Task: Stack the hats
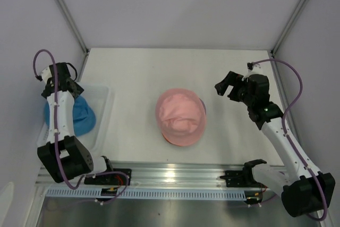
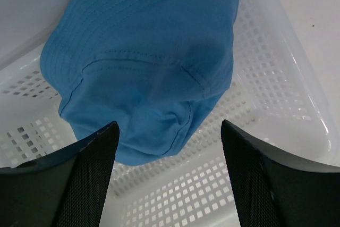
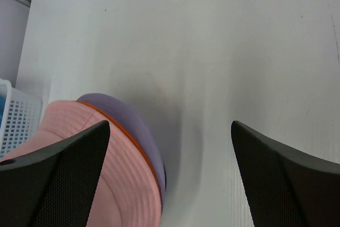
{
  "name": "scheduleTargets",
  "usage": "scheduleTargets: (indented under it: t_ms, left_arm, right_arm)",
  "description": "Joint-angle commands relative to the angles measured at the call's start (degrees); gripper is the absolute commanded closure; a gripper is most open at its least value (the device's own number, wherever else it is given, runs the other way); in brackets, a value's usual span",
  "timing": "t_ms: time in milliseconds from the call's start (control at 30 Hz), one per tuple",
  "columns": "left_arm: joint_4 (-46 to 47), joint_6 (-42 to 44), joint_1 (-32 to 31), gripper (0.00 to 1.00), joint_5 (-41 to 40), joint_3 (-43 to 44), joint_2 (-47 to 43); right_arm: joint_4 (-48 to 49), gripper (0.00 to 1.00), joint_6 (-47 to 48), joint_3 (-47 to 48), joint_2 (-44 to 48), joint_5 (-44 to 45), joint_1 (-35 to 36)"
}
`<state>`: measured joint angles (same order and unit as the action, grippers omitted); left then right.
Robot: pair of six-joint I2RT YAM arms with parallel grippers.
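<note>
Fingers [image 2: 90,174] of my left gripper [image 2: 167,142] are spread wide with nothing between them, poised right over the sky-blue hat [image 2: 143,62], which lies crumpled in the white mesh basket [image 2: 276,94] at the left edge of the table [image 1: 133,73]. At table centre the pink hat [image 1: 180,118] tops a pile; the right wrist view shows the orange hat [image 3: 130,139] as a thin rim beneath it and the lavender hat [image 3: 133,120] lowest. Right gripper [image 3: 170,142] is fully open, empty, over bare table just right of the pile. My read: three are stacked and blue is the last pick. Next I descend, pinch the crown cloth, lift clear of the basket wall, carry it right and drop it onto pink. Floppy fabric may snag the mesh.
</note>
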<state>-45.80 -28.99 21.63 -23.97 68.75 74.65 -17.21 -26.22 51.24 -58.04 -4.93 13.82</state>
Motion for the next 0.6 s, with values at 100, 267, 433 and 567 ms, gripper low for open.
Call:
scheduleTargets:
  t_ms: [100, 267, 433, 567]
  left_arm:
    - [7.6, 4.5, 0.5, 0.19, -2.2, 1.3, 3.0]
    - [11.6, 5.1, 0.5, 0.49, -1.9, 0.5, 5.1]
    - [12.1, 5.8, 0.5, 0.62, -2.1, 0.5, 8.8]
    - [12.6, 6.2, 0.5, 0.41, -1.6, -1.3, 9.1]
  right_arm:
    - [9.6, 0.00, -0.5, -1.5, -2.9, -1.3, -2.7]
    - [9.9, 0.00, -0.5, -0.6, -4.8, -3.8, -3.8]
    - [9.3, 0.00, -1.0, -0.4, -3.7, -4.1, -4.5]
    - [8.2, 0.01, -1.4, -0.5, -1.6, -4.0, -4.5]
